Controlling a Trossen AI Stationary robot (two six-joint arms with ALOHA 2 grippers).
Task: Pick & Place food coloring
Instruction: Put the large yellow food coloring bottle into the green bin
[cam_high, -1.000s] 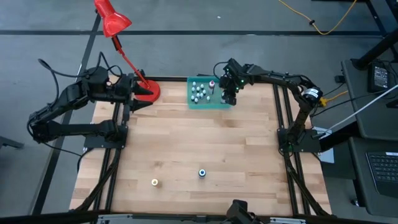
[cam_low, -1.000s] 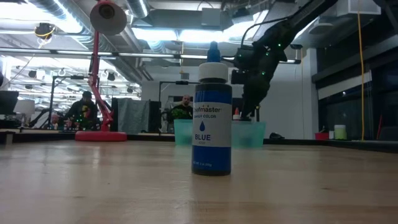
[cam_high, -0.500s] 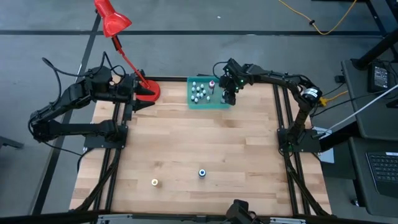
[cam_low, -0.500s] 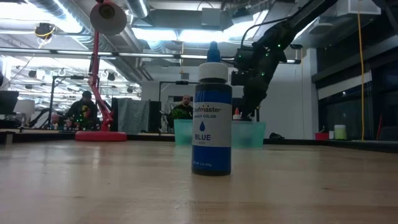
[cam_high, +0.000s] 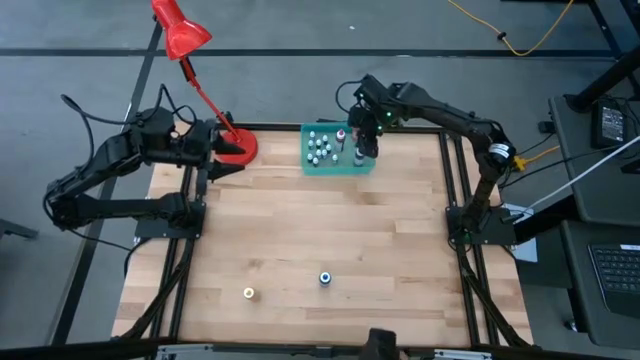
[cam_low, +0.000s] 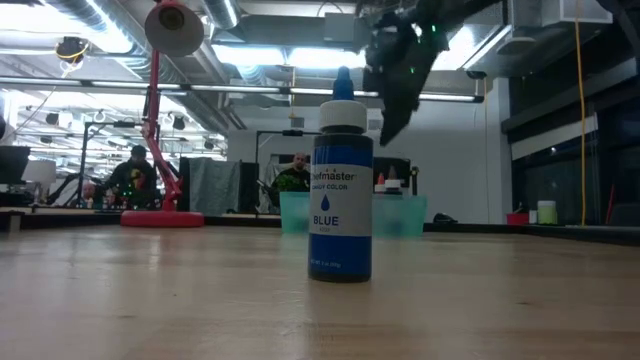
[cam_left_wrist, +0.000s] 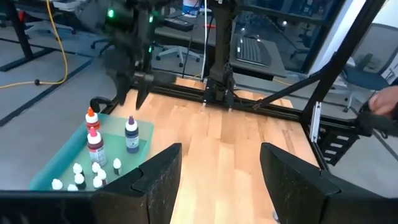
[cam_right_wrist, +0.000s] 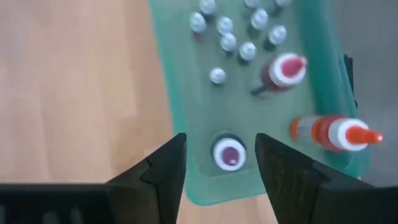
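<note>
The teal tray (cam_high: 335, 170) sits at the table's far edge and holds several tiny whitish bottles (cam_right_wrist: 227, 31), a pink one (cam_right_wrist: 283, 71), a red-orange one (cam_right_wrist: 333, 132) and a purple one (cam_right_wrist: 228, 154), all standing on their bases. My right gripper (cam_right_wrist: 219, 142) hangs open above the tray's right end, its fingers either side of the purple bottle and well above it. A blue bottle (cam_high: 325, 278) and a yellow one (cam_high: 249, 293) stand near the table's near edge. My left gripper (cam_left_wrist: 221, 152) waits open at the far left.
The red desk lamp's base (cam_high: 238, 148) stands on the table's far left corner, right beside my left gripper (cam_high: 222, 150). In the low view the blue bottle (cam_low: 340, 180) stands close in front, with the raised right gripper (cam_low: 388, 125) behind it. Bare wood lies between tray and near bottles.
My right gripper has risen from low inside the tray to well above it. The purple bottle stays standing in the tray below it.
</note>
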